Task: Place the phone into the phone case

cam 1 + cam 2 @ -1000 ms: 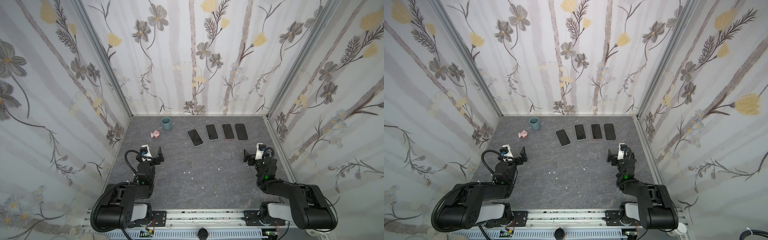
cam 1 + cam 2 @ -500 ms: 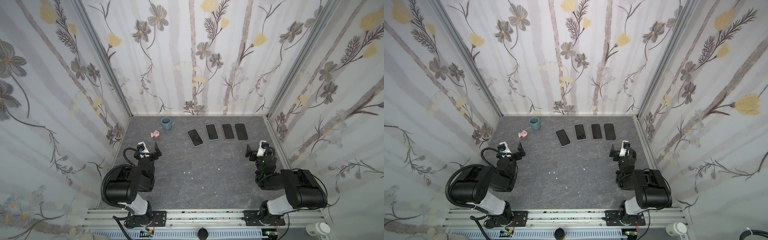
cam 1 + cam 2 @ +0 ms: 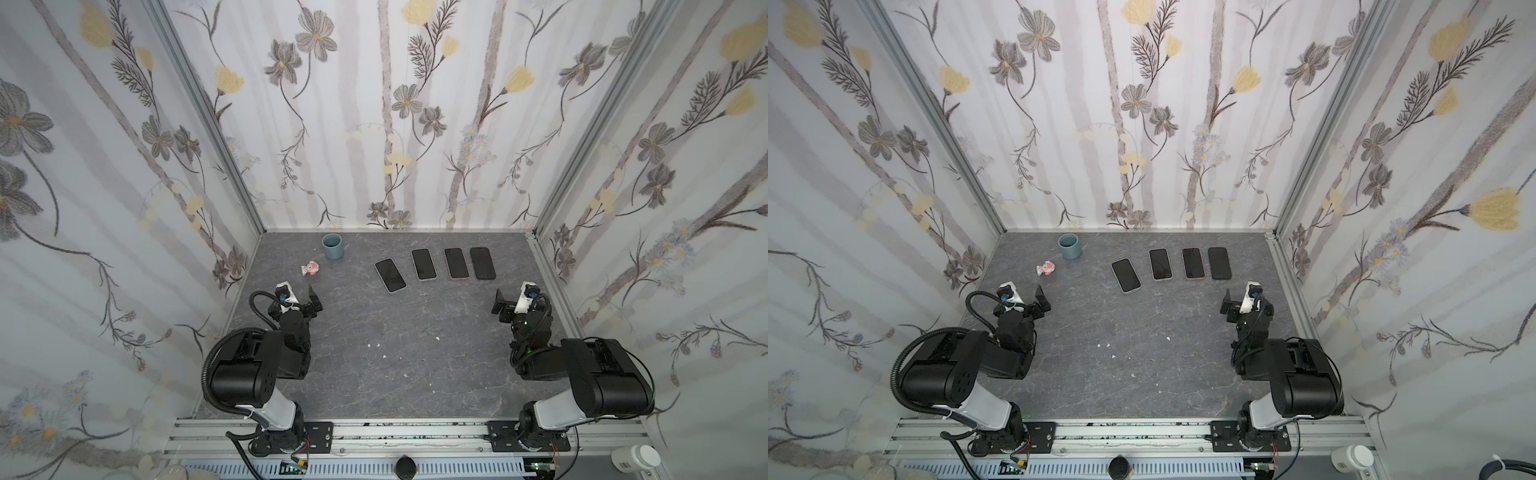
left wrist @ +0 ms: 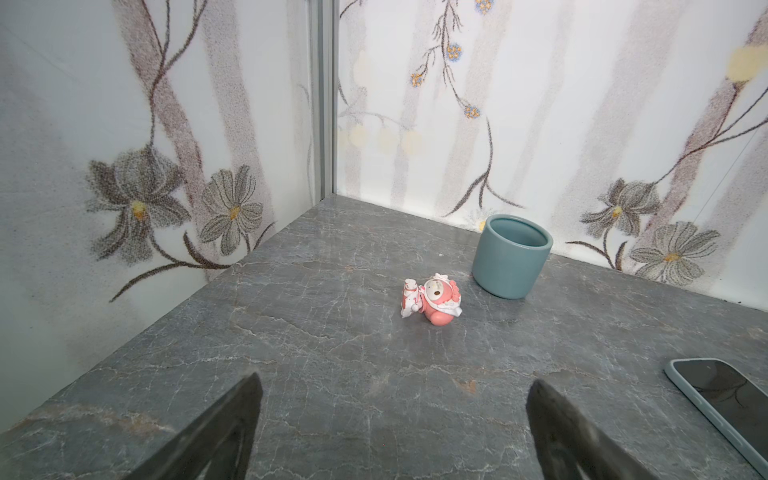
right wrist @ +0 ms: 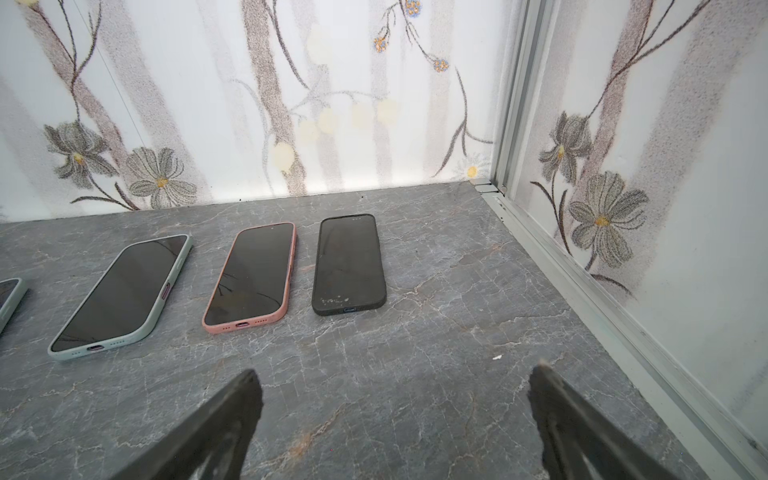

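Several phones lie face up in a row near the back wall. One has a grey-green rim and lies tilted point(image 3: 390, 275) point(image 3: 1125, 275). Beside it are another grey-green one point(image 3: 424, 264) point(image 5: 120, 293), a pink-rimmed one point(image 3: 456, 263) point(image 5: 251, 276) and a matte black one point(image 3: 483, 262) point(image 5: 348, 264). I cannot tell an empty phone case from a cased phone. My left gripper point(image 3: 299, 297) point(image 4: 395, 382) is open and empty at the left. My right gripper point(image 3: 513, 299) point(image 5: 395, 372) is open and empty, short of the black one.
A blue-grey cup point(image 3: 332, 245) point(image 4: 512, 255) stands at the back left. A small pink figurine point(image 3: 310, 267) point(image 4: 432, 300) lies in front of it. Patterned walls enclose the grey stone floor point(image 3: 399, 332) on three sides. A few white specks lie mid-floor.
Both arms have lifted their upper links from a low folded pose. The grippers have shifted slightly toward the back. Both stay open, and the phones have not moved.
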{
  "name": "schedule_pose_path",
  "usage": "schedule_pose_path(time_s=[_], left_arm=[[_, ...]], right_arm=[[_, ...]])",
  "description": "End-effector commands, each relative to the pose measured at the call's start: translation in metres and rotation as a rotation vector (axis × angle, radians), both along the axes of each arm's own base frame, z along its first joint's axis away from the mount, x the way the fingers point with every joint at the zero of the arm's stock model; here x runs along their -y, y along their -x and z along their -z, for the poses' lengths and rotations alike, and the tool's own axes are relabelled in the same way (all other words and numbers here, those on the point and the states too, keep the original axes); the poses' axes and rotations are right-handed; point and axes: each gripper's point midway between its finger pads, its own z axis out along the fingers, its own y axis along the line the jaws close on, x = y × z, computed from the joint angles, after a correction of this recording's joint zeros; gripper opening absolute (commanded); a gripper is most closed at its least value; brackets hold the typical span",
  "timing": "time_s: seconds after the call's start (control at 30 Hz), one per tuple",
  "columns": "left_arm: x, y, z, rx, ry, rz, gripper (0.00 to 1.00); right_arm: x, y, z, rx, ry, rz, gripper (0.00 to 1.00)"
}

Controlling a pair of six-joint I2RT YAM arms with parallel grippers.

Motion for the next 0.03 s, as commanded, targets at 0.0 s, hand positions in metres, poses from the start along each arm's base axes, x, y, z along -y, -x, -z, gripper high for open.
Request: schedule_pose_path(time_s=[0.0], left_arm=[[-0.0059, 0.0038, -0.007, 0.031, 0.011, -0.045, 1.0]], right_arm=[[0.0016, -0.0002, -0.0094, 0.04, -0.004, 0.01, 1.0]])
